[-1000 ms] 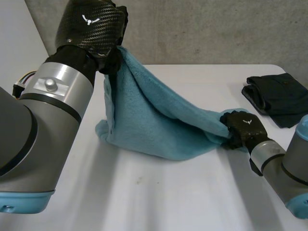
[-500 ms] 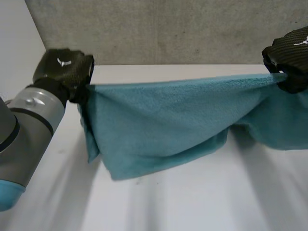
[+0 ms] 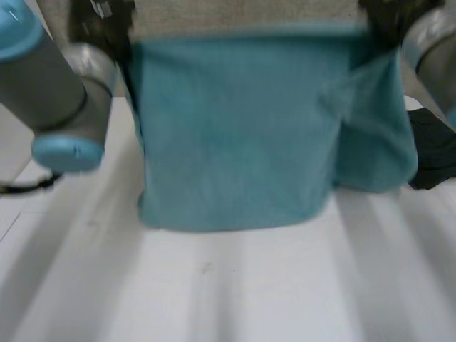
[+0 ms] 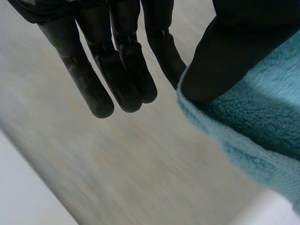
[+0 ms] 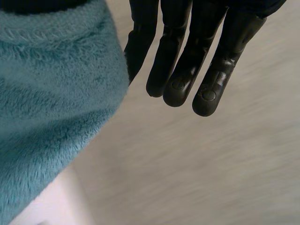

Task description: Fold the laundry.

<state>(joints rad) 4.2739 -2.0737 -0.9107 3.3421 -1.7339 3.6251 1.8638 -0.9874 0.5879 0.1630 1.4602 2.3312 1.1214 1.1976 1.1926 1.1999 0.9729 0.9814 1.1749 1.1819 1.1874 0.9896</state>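
Observation:
A teal fleece towel hangs spread in front of me, its lower edge near the white table. My left hand holds its upper left corner and my right hand its upper right corner, both raised high. In the left wrist view the thumb pinches the towel's edge while the other fingers stay straight. In the right wrist view the towel is gripped at the thumb side beside straight fingers. On the right, a slack fold of towel hangs lower.
A folded dark garment lies on the table at the right, partly behind the towel. A grey wall stands behind the table. Bare table surface lies in front of the towel.
Both hands have risen and moved apart, lifting the towel off the table. It went from a slumped heap to a sheet stretched wide between them.

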